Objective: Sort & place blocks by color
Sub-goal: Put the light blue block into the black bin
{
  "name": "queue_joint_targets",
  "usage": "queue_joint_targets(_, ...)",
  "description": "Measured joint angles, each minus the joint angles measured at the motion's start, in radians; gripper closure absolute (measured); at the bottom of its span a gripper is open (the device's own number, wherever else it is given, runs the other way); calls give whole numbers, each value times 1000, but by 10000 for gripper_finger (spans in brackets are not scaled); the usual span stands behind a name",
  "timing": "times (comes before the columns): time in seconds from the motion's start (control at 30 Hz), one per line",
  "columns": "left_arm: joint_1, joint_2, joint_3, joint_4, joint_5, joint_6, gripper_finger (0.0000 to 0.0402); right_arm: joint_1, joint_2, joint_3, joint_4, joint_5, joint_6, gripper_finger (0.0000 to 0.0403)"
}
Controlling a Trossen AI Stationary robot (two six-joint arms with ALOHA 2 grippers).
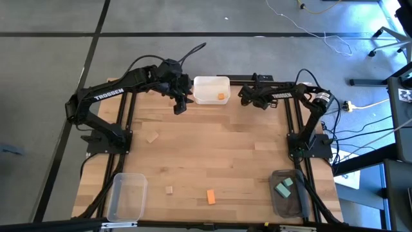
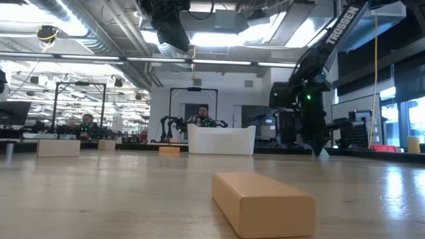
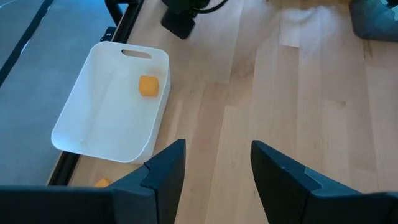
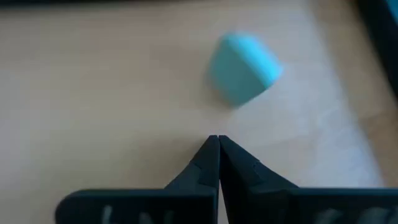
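On the table's near edge lie an orange block (image 1: 210, 196) and a small tan cube (image 1: 169, 189), between a clear bin (image 1: 126, 195) and a bin holding teal blocks (image 1: 284, 187). Farther in sits a tan block (image 1: 152, 136). At the far edge, the left gripper (image 1: 180, 106), fingers spread and empty, hovers beside the white bin (image 1: 211, 89) containing an orange cube (image 1: 221, 96). The right gripper (image 4: 218, 140) is pressed together, empty, near a teal block (image 4: 242, 68).
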Motion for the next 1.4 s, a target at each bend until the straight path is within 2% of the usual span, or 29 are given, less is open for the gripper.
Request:
queue_joint_targets(0.23, 0, 0, 0, -6, 0, 0, 227, 55, -83, 91, -164, -38, -150, 399)
queue_joint_targets(0.4, 0, 0, 0, -17, 0, 0, 227, 54, -140, 185, -311, -148, -435, 399)
queue_joint_targets(0.5, 0, 0, 0, -19, 0, 0, 227, 34, -146, 251, -386, -235, -669, 398)
queue_joint_targets(0.57, 0, 0, 0, -19, 0, 0, 227, 25, -146, 294, -444, -257, -803, 398)
queue_joint_targets(0.77, 0, 0, 0, -19, 0, -1, 227, -9, -147, 395, -565, -255, -1020, 385)
queue_joint_targets(1.1, 0, 0, 0, -19, 0, -2, 227, -56, -147, 429, -673, -251, -1145, 311)
queue_joint_targets(1.27, 0, 0, 0, -18, 0, -2, 227, -55, -147, 429, -679, -159, -1332, 287)
queue_joint_targets(1.4, 0, 0, 0, -18, 0, -27, 227, -55, -147, 430, -653, -163, -1486, 284)
